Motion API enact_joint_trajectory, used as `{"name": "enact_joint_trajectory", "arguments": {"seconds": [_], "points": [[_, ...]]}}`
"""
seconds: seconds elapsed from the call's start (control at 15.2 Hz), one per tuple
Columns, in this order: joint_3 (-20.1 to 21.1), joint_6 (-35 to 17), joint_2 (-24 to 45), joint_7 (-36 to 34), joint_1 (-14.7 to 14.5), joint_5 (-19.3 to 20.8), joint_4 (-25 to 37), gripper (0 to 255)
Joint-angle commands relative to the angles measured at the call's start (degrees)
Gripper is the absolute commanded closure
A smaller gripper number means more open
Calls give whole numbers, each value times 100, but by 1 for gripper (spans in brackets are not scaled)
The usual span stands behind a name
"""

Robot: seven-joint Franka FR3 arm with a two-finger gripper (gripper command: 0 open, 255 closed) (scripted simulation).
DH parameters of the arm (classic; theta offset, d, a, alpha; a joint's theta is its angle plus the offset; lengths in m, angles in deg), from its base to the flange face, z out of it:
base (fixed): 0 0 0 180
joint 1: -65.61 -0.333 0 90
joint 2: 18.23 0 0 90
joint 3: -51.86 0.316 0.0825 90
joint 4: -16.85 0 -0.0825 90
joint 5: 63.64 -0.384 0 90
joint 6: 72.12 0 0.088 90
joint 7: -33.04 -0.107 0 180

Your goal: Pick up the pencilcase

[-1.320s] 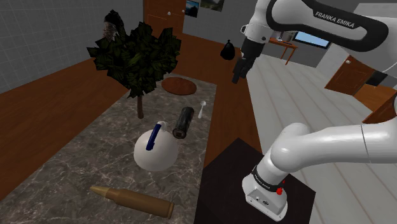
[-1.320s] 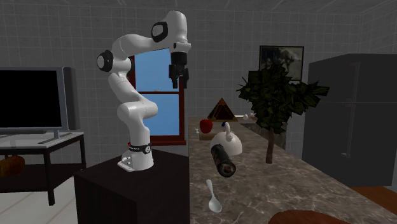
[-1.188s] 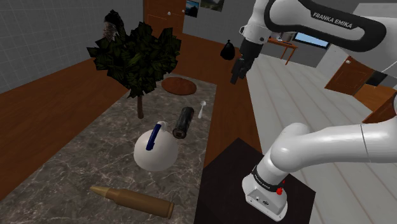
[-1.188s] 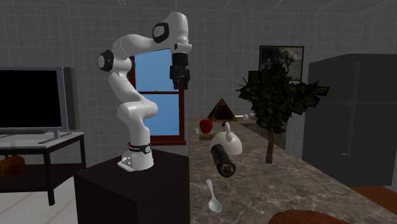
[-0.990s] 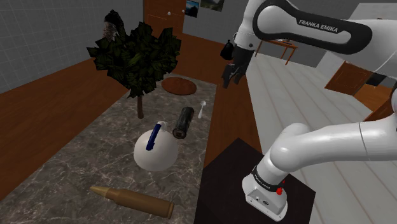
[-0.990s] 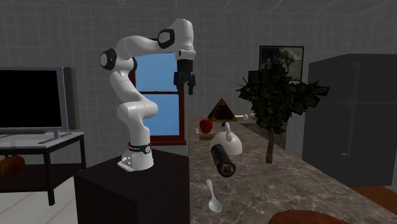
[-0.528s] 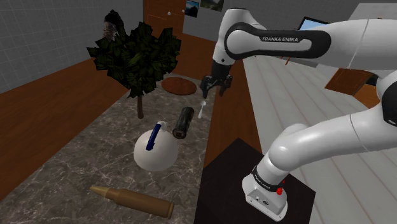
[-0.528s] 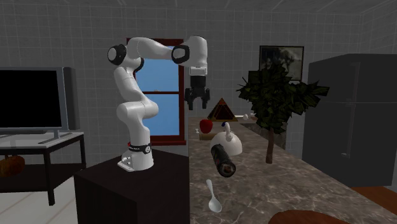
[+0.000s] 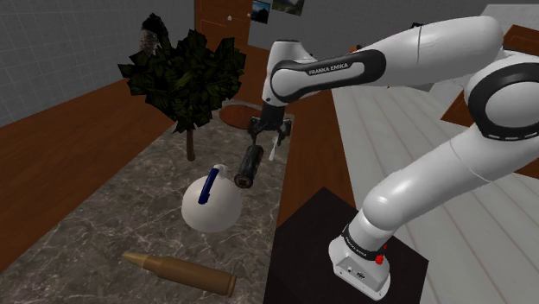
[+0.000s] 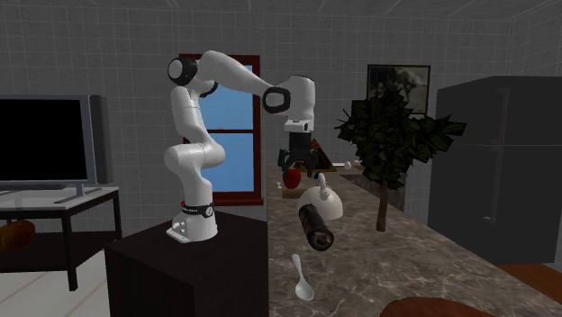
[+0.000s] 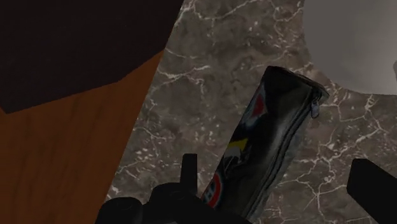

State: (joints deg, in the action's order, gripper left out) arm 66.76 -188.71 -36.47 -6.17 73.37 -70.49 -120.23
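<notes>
One target: pencilcase, a dark zipped tube lying on the counter just beside the white kettle | jaws spread wide, hovering over its end away from the kettle | I judge it light, soft, apt to roll; I'd pinch across mid-length.

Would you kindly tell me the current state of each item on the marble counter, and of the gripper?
Black cylindrical pencil case: lying on its side, not held.
Black two-finger gripper: open, above the pencil case.
White round kettle with blue handle: upright.
White spoon: lying flat.
Brass-coloured cartridge: lying on its side.
Small dark-leaved tree: upright.
</notes>
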Motion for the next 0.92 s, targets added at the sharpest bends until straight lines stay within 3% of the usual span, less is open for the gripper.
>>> {"name": "enact_joint_trajectory", "arguments": {"seconds": [0.0,0.4,0.86], "points": [[100,-297,400,-524,102,31,62,0],[256,-1067,1786,-2085,296,316,531,0],[241,-1577,2204,-2253,279,445,417,0]]}}
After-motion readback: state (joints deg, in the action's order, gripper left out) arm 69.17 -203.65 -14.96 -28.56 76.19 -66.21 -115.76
